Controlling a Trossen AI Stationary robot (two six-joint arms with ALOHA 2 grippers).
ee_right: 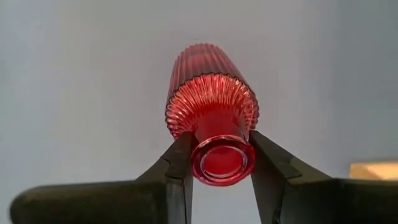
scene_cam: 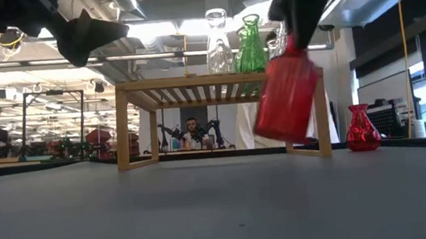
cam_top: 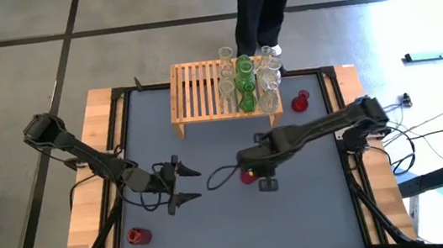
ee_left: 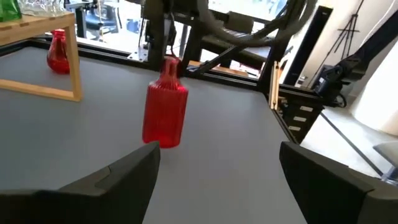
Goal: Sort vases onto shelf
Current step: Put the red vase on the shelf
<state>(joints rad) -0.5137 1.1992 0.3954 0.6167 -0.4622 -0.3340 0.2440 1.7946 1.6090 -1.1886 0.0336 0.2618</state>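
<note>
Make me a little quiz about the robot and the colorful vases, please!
1. True or false: the ribbed red vase held by the right gripper is standing flat on the table.
2. What color are the vases among the clear ones on the wooden shelf? A) green B) blue C) yellow
3. Fill in: the left gripper has its fingers ____ and holds nothing.

Key:
1. False. The low view shows it tilted and lifted off the table, gripped by the neck.
2. A. The green vases stand between the clear ones.
3. Open.
</note>
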